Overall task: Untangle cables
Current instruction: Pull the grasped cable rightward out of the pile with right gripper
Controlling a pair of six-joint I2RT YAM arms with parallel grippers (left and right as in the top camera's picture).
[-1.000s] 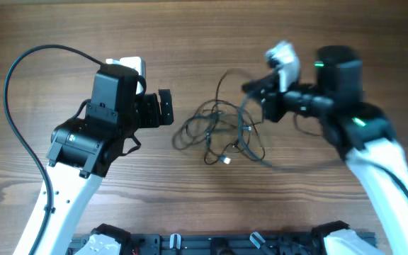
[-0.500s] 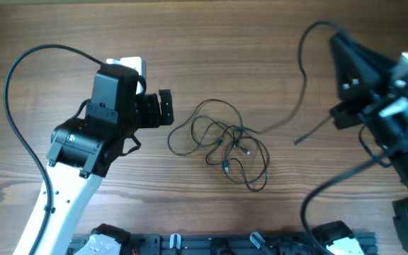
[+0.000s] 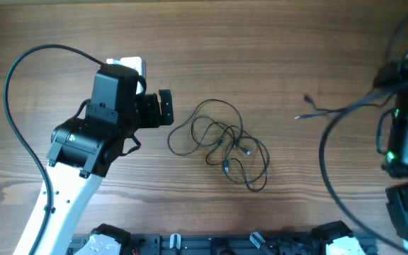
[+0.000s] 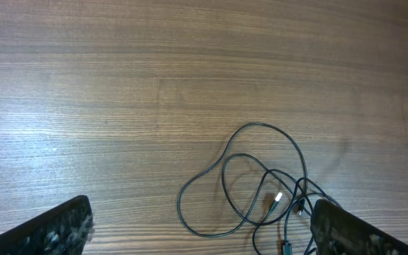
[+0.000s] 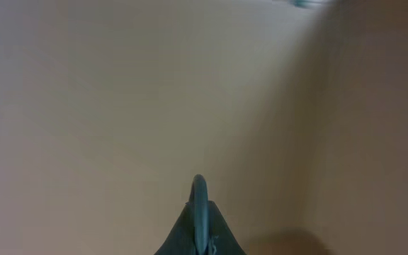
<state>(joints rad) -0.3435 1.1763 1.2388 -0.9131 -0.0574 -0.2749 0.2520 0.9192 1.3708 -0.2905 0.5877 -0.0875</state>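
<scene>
Thin dark tangled cables (image 3: 222, 142) on wooden bench (image 3: 261, 42). Left gripper (image 4: 200, 216), spread wide, should pinch one outer loop; right gripper (image 5: 198, 228) unreadable.

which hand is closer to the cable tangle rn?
Left. The left hand sits just left of the cable tangle, not touching; the right arm is far off to its right.

The left arm (image 3: 94, 134) is made up of black housings on a white lower link (image 3: 59, 205), with a white block (image 3: 129, 65) at the far end. A thick black cable (image 3: 7, 85) is looped from it. The right arm (image 3: 402, 134) is black, marked by a green lamp (image 3: 390, 154) and draped with thick black cables (image 3: 322, 159).
</scene>
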